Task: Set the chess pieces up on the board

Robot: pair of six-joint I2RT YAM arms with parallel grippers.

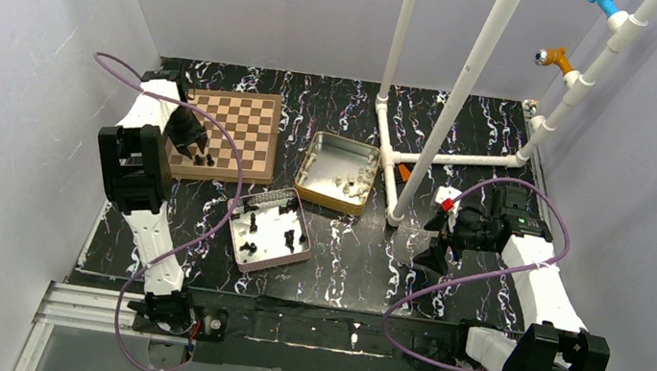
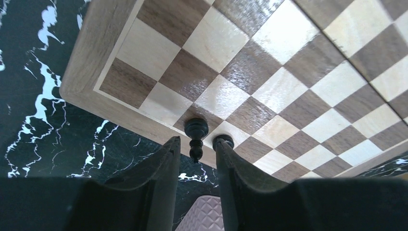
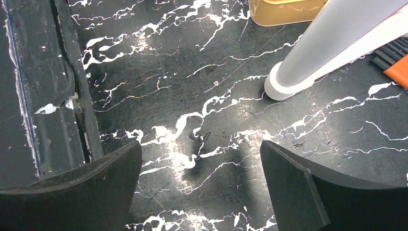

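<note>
The light was bright and even, and it came from above. In the top view the walls looked pale, and the black table (image 1: 342,270) stayed dark with only small, soft shadows. In the left wrist view the board (image 2: 269,86) had white glare on some squares. The left gripper (image 2: 198,140) was dark and a bit blurry close to the camera. In the right wrist view a shiny patch lit the middle of the table, and the right gripper (image 3: 199,144) showed only as flat black shapes.

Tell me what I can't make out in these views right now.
- Left wrist view: second black piece, mostly behind the left gripper's finger.
- Top view: kinds of the pieces on the board, too small.
- Right wrist view: gold tin, cut off by the top edge.
</note>
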